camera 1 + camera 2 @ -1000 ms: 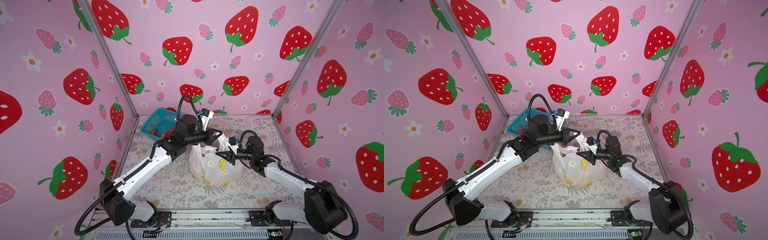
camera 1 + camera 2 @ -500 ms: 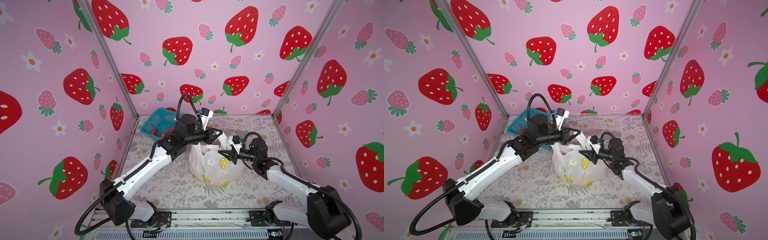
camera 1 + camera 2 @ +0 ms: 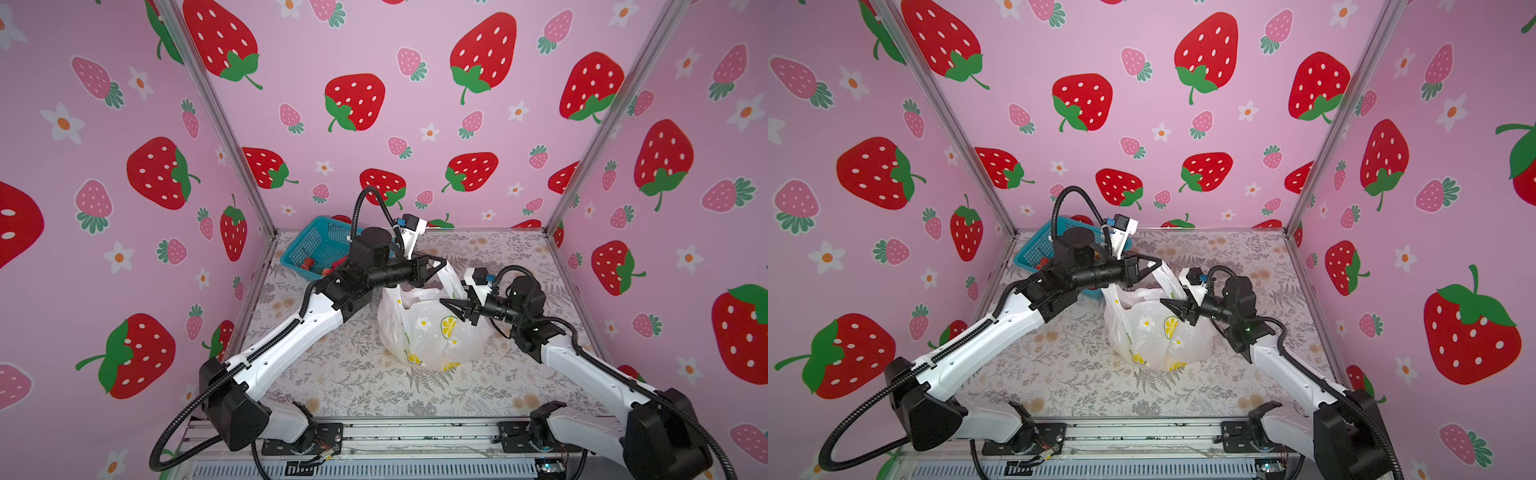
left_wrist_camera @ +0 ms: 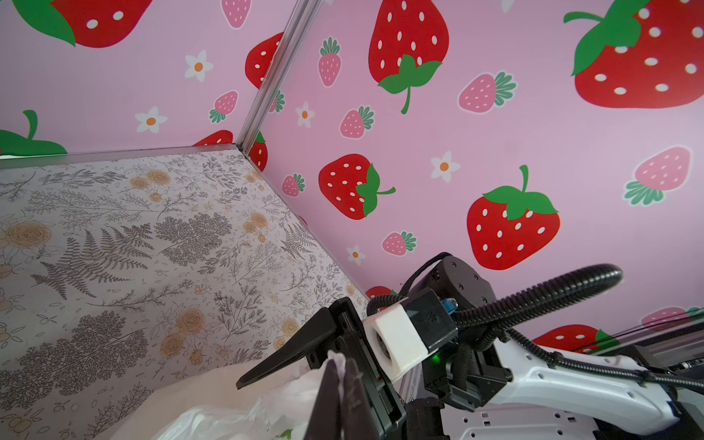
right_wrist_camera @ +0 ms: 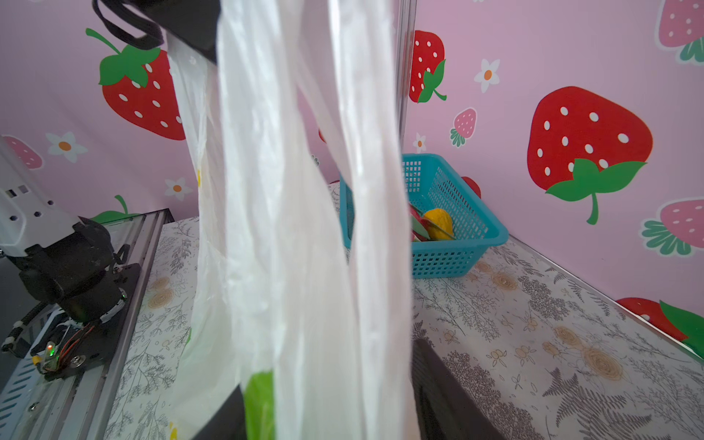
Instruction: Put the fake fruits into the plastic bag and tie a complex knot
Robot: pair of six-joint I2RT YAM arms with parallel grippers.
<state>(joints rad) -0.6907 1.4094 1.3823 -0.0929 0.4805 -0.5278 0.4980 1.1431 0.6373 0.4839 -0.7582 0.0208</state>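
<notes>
My left gripper [image 3: 439, 264] has its jaws pressed together on a handle strip of the plastic bag [image 3: 428, 332], holding that strip raised above the bag's body; the wrist view shows the thin white film pinched between my dark fingers [image 4: 335, 396]. My right gripper [image 3: 453, 309] has its jaws apart, with the hanging white strips passing between them in the right wrist view, and I cannot tell whether they touch the film. The bag sits near the middle of the floral table [image 3: 353, 386], bulging, with lemon and flower prints on its side. Behind my left arm the teal basket [image 3: 309, 245] stands by the back wall, with some fake fruits [image 5: 438, 223], yellow and red, in it.
</notes>
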